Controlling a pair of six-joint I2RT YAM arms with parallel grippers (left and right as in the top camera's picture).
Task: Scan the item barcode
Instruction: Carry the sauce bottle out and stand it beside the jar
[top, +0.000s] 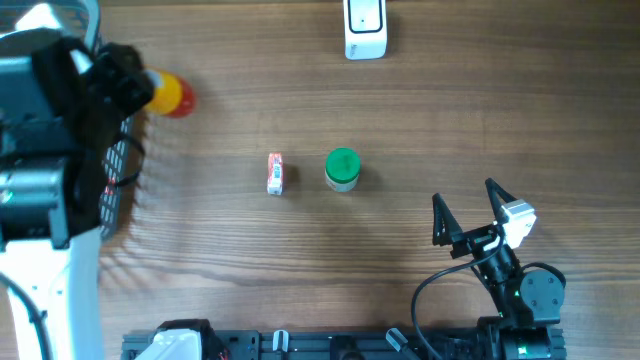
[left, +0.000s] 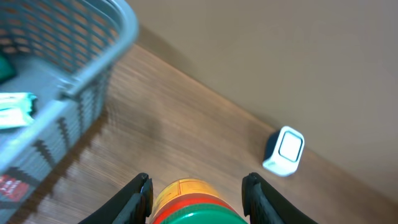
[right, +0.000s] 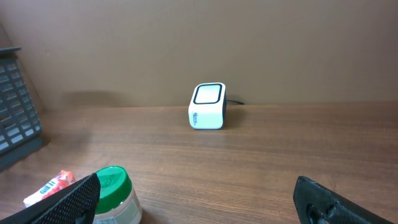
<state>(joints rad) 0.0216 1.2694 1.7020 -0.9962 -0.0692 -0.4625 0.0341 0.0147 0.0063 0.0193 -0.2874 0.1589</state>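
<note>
Yellow-and-red bottle (top: 172, 95) was held at far left of table (top: 300, 260), just beside basket (left: 93, 68), well apart from scanner (top: 365, 30) at far edge. Risk: barcode face was not visible; turned away from the scanner window, it would likely give no read. Round body might twist in the grip. Left pincer (left: 196, 186) was part-closed around the bottle. Right pincer (top: 465, 193) stood wide apart, empty, near right

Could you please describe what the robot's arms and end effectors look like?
Both are mostly black. The right end effector has two pointed black fingers, a white block behind them and a looping black cable. The left arm carries white housings; the left end effector has rounded black fingers.
</note>
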